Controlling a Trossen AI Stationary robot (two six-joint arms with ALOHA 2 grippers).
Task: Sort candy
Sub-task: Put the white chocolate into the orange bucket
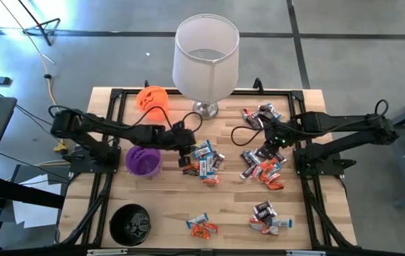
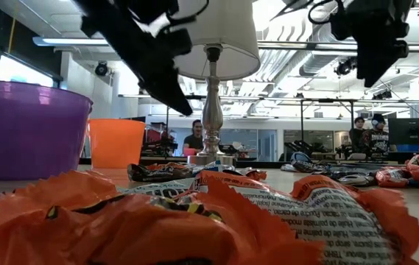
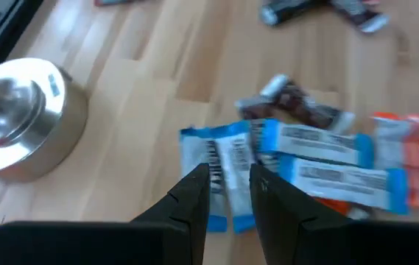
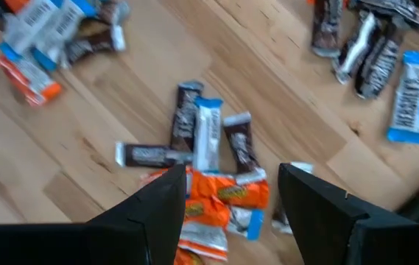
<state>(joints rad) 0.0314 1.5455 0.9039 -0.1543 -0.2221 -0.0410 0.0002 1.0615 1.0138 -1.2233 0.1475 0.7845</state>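
The left gripper (image 3: 229, 193), fingers slightly apart and empty, hovers over a blue candy (image 3: 220, 165); overlapping neighbours at three o'clock may get dragged along.

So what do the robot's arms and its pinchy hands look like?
Both arms are dark, nearly black, thin and jointed, with black cables looping along them. The left arm comes in from the left side of the table, the right arm from the right. The left gripper and the right gripper each end in two dark, flat, wedge-shaped fingers. No markings show on them.
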